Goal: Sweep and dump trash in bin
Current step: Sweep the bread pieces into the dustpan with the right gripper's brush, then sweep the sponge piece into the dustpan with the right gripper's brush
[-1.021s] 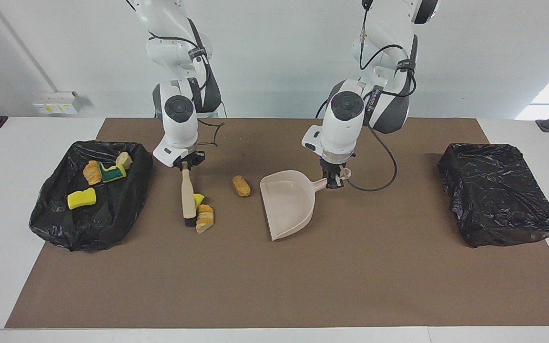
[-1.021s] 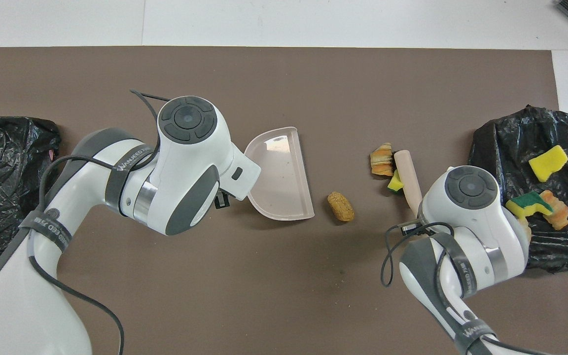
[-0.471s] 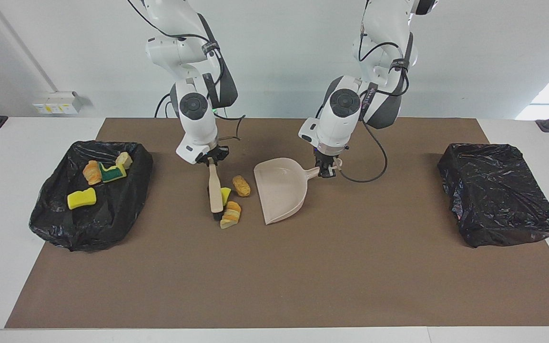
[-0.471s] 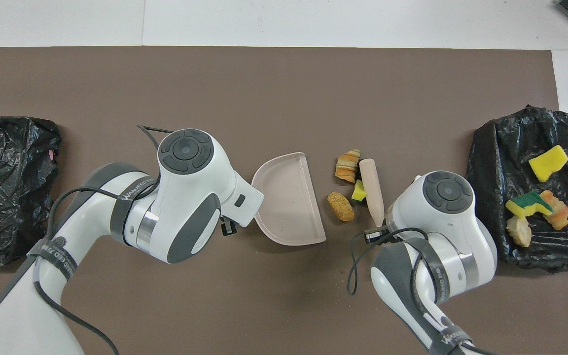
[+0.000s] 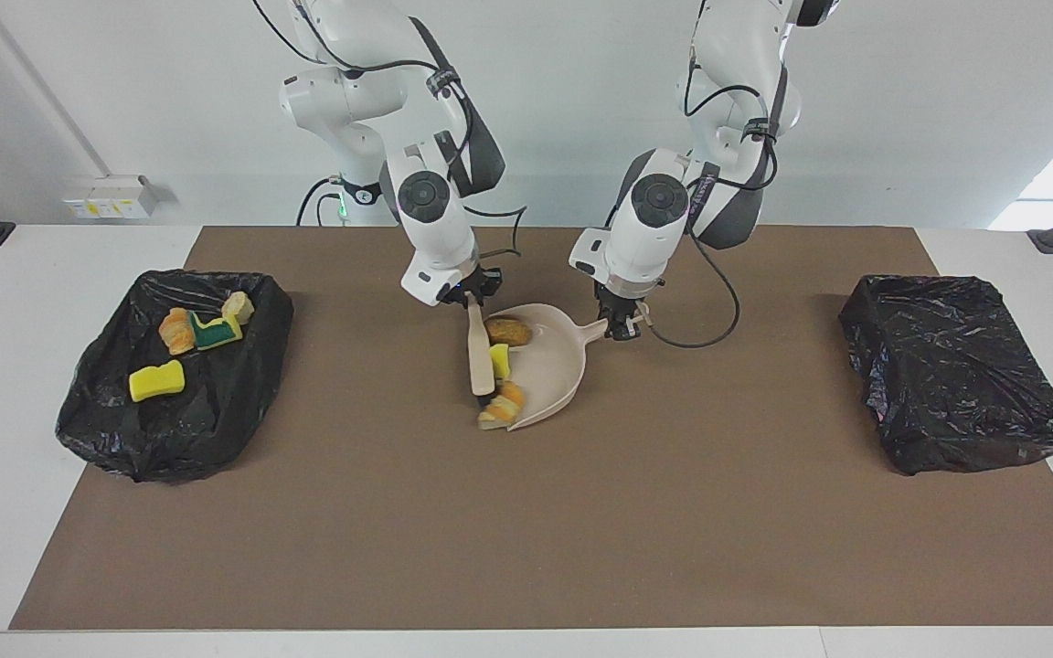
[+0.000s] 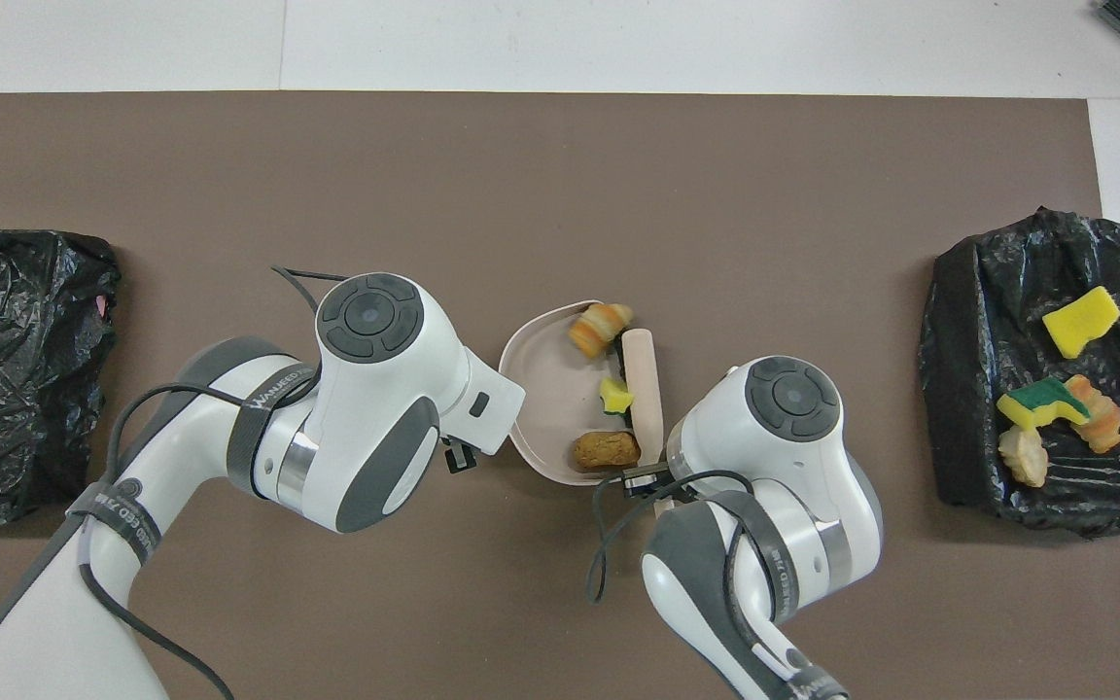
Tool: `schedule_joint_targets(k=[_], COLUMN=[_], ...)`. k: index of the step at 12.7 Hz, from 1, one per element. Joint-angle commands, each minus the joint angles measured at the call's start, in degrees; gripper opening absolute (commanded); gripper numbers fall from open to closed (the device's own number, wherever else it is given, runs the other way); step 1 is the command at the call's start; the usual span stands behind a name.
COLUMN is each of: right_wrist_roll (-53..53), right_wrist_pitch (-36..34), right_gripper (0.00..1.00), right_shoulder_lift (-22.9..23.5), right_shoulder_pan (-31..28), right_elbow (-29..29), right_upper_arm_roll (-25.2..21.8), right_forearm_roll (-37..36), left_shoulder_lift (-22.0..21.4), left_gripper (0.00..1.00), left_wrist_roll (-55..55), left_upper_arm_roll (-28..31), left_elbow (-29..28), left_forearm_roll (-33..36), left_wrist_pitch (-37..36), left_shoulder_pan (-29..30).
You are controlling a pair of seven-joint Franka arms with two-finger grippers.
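Observation:
My right gripper (image 5: 470, 300) is shut on the wooden brush (image 5: 481, 352), whose length lies along the open mouth of the beige dustpan (image 5: 556, 364). My left gripper (image 5: 622, 326) is shut on the dustpan's handle. In the pan lie a tan bread roll (image 5: 508, 331) and a small yellow sponge piece (image 5: 500, 359). A croissant (image 5: 502, 404) sits at the pan's open edge. The overhead view shows the roll (image 6: 607, 449), sponge piece (image 6: 615, 395), croissant (image 6: 599, 326) and brush (image 6: 645, 389) in the pan (image 6: 545, 399).
A black bag-lined bin (image 5: 106, 402) at the right arm's end holds a yellow sponge (image 5: 157, 380), a green-backed sponge (image 5: 216, 332), a croissant (image 5: 176, 331) and a bread piece (image 5: 237, 307). A second black bin (image 5: 956, 370) stands at the left arm's end.
My right gripper swept the brush toward the left arm's end, pushing the roll, sponge piece and croissant into the dustpan. My left gripper shifted the dustpan toward the brush.

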Motion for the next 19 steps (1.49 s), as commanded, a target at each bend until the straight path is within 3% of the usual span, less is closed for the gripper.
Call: schedule_joint_targets(k=[1,4,6,13,15,19], right_wrist_roll=[-0.2,-0.2,0.3,0.1,0.6,0.7], right_wrist_pitch=[0.8,-2.1,-8.6,-23.3,-23.8,-22.8], right_gripper=[0.0,0.0,0.0,0.0,0.0,0.0], right_shoulder_lift=[1.0,0.0,-0.9,-4.1,-4.5,-4.8], right_shoulder_pan=[2.5,2.5,1.9,-4.2,-4.1,-4.0], right_elbow=[1.9,3.0,5.2,12.1,12.2,11.9], right_upper_arm_roll=[0.0,-0.1,-1.0,-1.2,-0.9,-0.4], right_forearm_roll=[6.1,5.7,4.7,-9.4,-10.4,-10.3], left_shoulder_lift=[-1.7,-1.7,-1.8,-6.5,-9.1,-10.1], left_gripper=[0.0,0.0,0.0,0.0,0.0,0.0], left_wrist_roll=[-1.5,-2.7,-2.9,-4.9,-4.5,-4.3], left_upper_arm_roll=[0.7,0.7,0.6,1.2,1.1,1.1], left_elbow=[-2.3,-2.2,-1.6,-1.1,-1.3,-2.9], left_forearm_roll=[-0.9,-0.9,-0.8,-0.7,-0.7,-0.7], left_wrist_pitch=[2.4,2.0,-0.7,-5.8,-6.8,-7.4], left_shoulder_pan=[-1.3,-1.3,-2.0,2.1,5.5,5.2])
